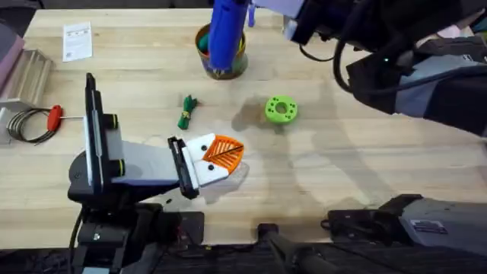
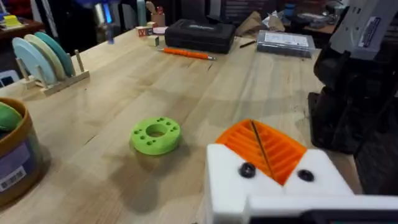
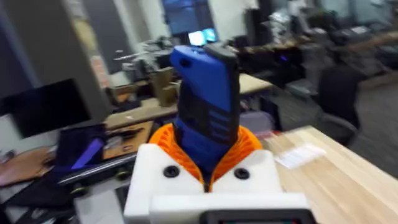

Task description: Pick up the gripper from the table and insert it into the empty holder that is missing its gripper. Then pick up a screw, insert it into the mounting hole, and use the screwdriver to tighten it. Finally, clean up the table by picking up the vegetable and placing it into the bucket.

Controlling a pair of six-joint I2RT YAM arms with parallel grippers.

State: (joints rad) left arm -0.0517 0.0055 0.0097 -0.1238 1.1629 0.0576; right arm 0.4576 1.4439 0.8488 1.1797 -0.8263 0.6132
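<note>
Cleanup pending at the workbench: the right gripper is pinching the blue screwdriver between its orange pads and holding it high off the table, in line with the bucket at the far middle as the overhead camera sees it.

The left gripper rests low at the near left, its two orange pads pressed together with nothing visible between them and both seated in the white body. That suggests the fitting is over and the screw is in, but the tightening and the tidying remain.

The vegetable lies flat on the wood between the left gripper and the bucket. Its long axis runs roughly near to far, with a slight tilt, and which end carries the tuft is hard to tell. It sits just far and a little left of the left gripper's tips, while the bucket stands beyond it, farther and to the right.

The left arm is plainly the nearer one and has nothing in its grasp, whereas the right would first have to set the tool down. A pick would likely close across the short width of the vegetable, then carry it far and right. The green disc lies off to the right — clear of that path.
</note>
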